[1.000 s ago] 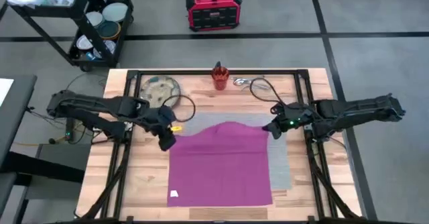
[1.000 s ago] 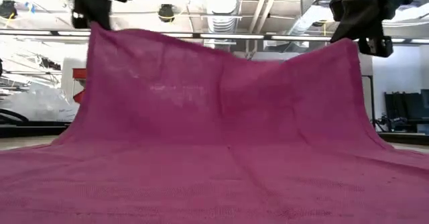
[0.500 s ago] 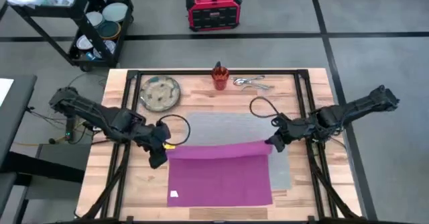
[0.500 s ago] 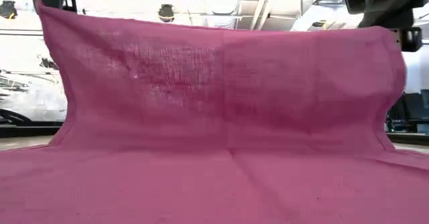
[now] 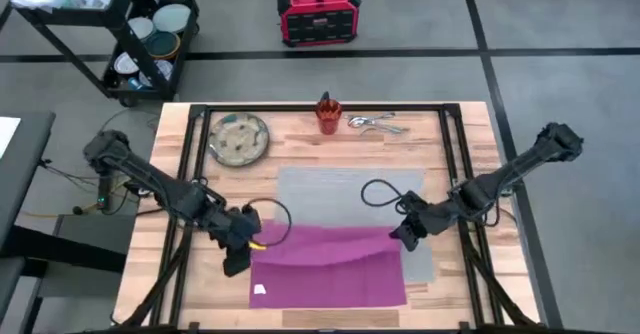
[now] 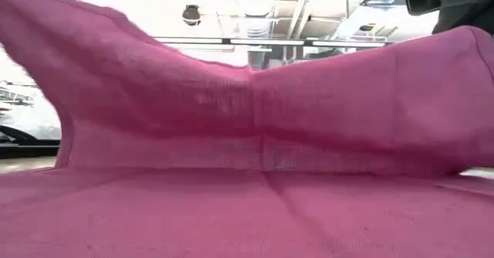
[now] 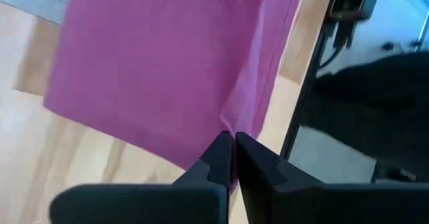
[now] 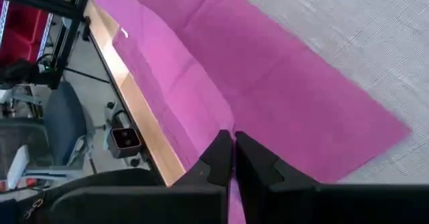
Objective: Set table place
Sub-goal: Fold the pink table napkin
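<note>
Both end effectors, left end effector (image 5: 240, 246) and right end effector (image 5: 401, 232), clench the half-folded napkin (image 5: 330, 264) over the mat (image 5: 345, 189); plate (image 5: 239, 138), cup (image 5: 328, 113) and cutlery (image 5: 375, 123) seemingly remain unplaced.

The napkin (image 5: 328, 264) is solid magenta with a small white tag near one corner. Under it lies a plain grey woven mat (image 5: 345, 189). The tabletop (image 5: 460, 304) is pale striped butcher-block wood inside a black frame. The plate (image 5: 239, 138) is speckled grey-green, the cup (image 5: 328, 114) orange-red, the cutlery (image 5: 375, 124) shiny steel. Both arms are dark, nearly black.
</note>
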Tool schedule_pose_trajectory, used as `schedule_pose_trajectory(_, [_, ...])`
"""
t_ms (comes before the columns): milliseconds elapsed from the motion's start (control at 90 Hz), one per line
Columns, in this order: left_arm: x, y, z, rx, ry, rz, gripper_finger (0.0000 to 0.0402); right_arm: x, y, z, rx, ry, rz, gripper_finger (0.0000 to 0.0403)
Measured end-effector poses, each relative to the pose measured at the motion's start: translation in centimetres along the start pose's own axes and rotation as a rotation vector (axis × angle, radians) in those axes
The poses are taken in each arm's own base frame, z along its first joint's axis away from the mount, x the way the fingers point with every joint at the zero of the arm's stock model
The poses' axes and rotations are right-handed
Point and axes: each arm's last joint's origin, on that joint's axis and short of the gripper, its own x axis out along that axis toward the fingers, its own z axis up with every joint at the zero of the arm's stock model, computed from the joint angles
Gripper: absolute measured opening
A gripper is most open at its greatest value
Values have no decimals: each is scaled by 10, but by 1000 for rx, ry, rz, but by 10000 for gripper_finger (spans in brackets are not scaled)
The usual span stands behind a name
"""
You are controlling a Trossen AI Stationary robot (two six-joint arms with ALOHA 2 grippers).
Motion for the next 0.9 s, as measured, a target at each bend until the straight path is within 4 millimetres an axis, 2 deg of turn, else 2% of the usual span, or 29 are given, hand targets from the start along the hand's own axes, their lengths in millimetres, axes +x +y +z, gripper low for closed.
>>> schedule_pose_trajectory(289, [41, -21, 1, 52, 63, -39, 0, 0, 1, -17, 15, 59, -12, 0])
schedule_pose_trajectory(500, [64, -20, 1, 66, 136, 8, 0, 4, 0, -25, 6, 86, -39, 0])
schedule_pose_trajectory(778, [71, -19, 0, 61, 176, -14, 0, 22, 1, -41, -22, 142, -75, 1])
schedule_pose_trajectory(900, [71, -20, 0, 45, 178, -34, 5, 32, 3, -51, -41, 165, -73, 14])
